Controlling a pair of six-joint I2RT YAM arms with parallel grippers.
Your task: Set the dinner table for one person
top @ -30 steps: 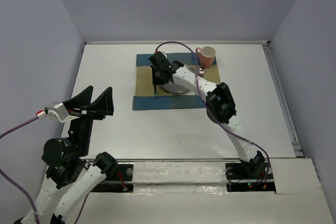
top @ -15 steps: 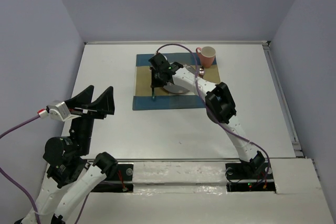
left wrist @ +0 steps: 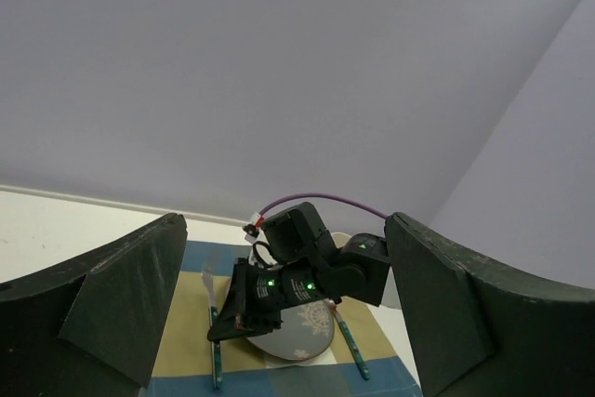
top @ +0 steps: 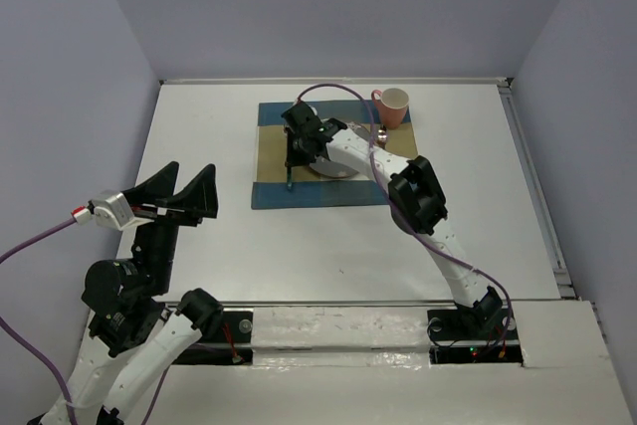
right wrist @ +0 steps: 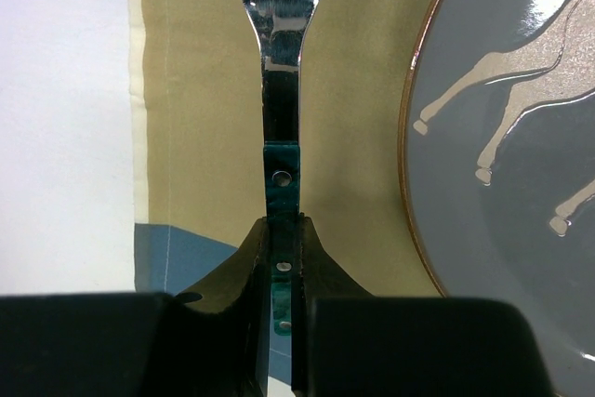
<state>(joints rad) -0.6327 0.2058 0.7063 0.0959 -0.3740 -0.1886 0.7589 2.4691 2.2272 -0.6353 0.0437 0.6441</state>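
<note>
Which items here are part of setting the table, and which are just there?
Job: dinner table, placemat, plate, fork in the right claw, second green-handled utensil, pink mug.
Just there: open left claw, purple cable.

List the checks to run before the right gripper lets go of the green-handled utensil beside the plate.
1. Right gripper shut on the green-handled utensil: ok.
2. Utensil over the placemat, left of the plate, apart from its rim: ok.
3. Utensil resting flat on the placemat: cannot tell.
4. Left gripper open, off at the dinner table's near left: ok.
5. Second utensil lying right of the plate: ok.
6. Cup at the placemat's far right corner: ok.
</note>
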